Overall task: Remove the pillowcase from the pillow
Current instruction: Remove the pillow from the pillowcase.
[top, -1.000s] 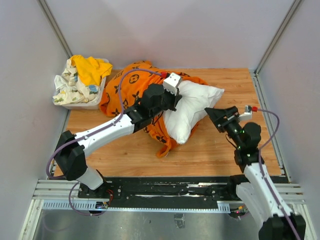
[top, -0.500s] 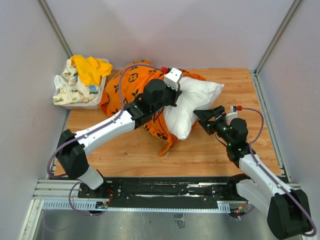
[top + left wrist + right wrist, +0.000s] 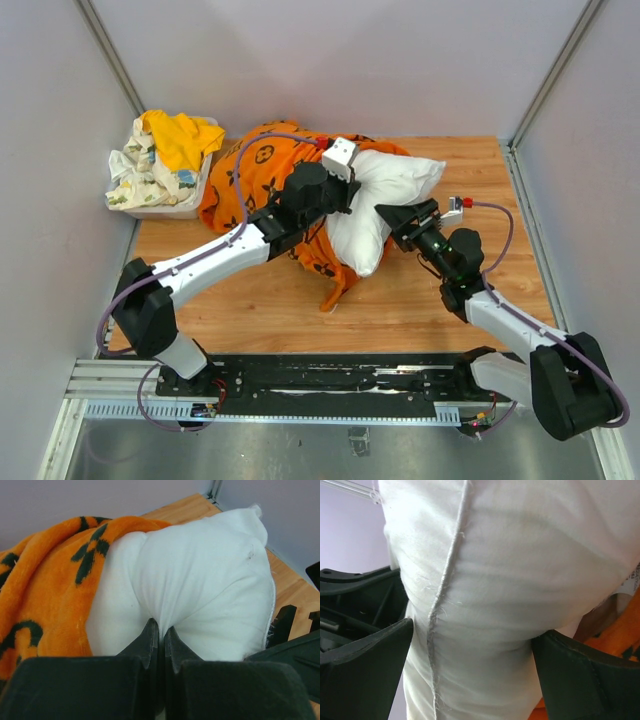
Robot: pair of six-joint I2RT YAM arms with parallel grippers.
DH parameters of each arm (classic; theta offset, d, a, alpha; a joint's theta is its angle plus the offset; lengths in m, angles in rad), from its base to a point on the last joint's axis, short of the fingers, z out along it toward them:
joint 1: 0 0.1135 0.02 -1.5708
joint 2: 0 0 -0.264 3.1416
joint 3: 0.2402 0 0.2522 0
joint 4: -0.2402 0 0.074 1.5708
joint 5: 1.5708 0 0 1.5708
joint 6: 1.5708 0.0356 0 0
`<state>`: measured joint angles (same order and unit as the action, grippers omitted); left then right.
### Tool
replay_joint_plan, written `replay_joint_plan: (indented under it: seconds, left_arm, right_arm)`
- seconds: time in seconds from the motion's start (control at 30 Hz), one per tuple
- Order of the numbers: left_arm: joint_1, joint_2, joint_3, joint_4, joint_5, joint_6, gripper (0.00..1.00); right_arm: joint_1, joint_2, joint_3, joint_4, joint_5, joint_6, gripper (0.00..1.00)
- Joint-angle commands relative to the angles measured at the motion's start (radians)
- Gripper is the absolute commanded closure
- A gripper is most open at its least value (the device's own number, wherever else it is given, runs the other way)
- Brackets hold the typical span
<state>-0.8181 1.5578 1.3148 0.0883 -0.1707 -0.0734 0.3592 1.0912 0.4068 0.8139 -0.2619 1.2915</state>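
Left wrist view: L gripper (image 3: 159,630) is pinching pillow (image 3: 200,575), half out of pillowcase (image 3: 45,595). R gripper (image 3: 472,652) is gaping round pillow end; next prob needs clamping, then pulling apart.

Bright, even light; soft shadows under the pillow (image 3: 395,190); wrist views slightly soft.
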Motion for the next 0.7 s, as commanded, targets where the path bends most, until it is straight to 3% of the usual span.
replay_joint_plan:
  seconds: [0.0,0.4,0.47,0.6,0.63,0.67]
  left_arm:
    - [-0.001,0.018,-0.095,0.088,0.027,-0.075,1.00]
    - [-0.001,0.049,-0.174,0.170,0.146,-0.154,1.00]
    - [-0.001,0.049,-0.173,0.162,0.140,-0.152,1.00]
    - [0.007,0.018,-0.187,0.129,0.109,-0.128,1.00]
    - [0.019,0.003,-0.193,0.117,0.123,-0.128,0.93]
    - [0.035,-0.020,-0.199,0.107,0.146,-0.139,0.77]
  right_arm:
    - [0.020,-0.004,0.077,0.204,-0.011,0.017,0.02]
    - [0.057,0.058,0.122,0.132,-0.016,-0.005,0.01]
    - [0.061,0.075,0.128,0.134,-0.040,-0.020,0.18]
    - [0.061,0.084,0.136,0.052,-0.121,-0.088,0.74]
    - [0.061,0.077,0.134,0.012,-0.135,-0.108,0.90]
    - [0.061,0.068,0.127,-0.027,-0.143,-0.123,0.98]
